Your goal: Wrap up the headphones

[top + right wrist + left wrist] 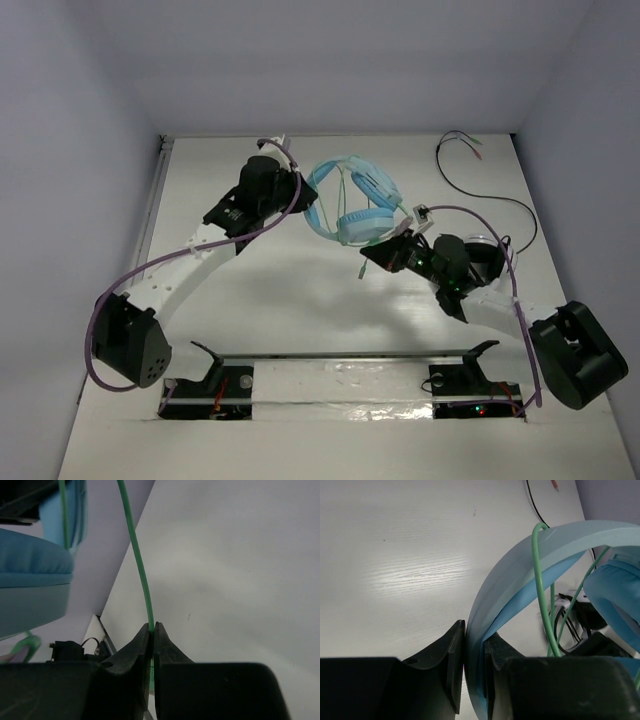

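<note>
The light blue headphones are held up over the back middle of the table, with their pale green cable looped over the headband. My left gripper is shut on the arched headband, which runs between its fingers. Green cable strands hang across the arch. My right gripper sits just below the lower ear cup and is shut on the green cable, which rises from its fingertips. A padded ear cup shows at the upper left of the right wrist view.
A thin black cable with coloured tips lies at the back right. A round black-and-white coil sits behind the right wrist. A metal bar runs along the near edge between the arm bases. Walls close in the table at the back and sides.
</note>
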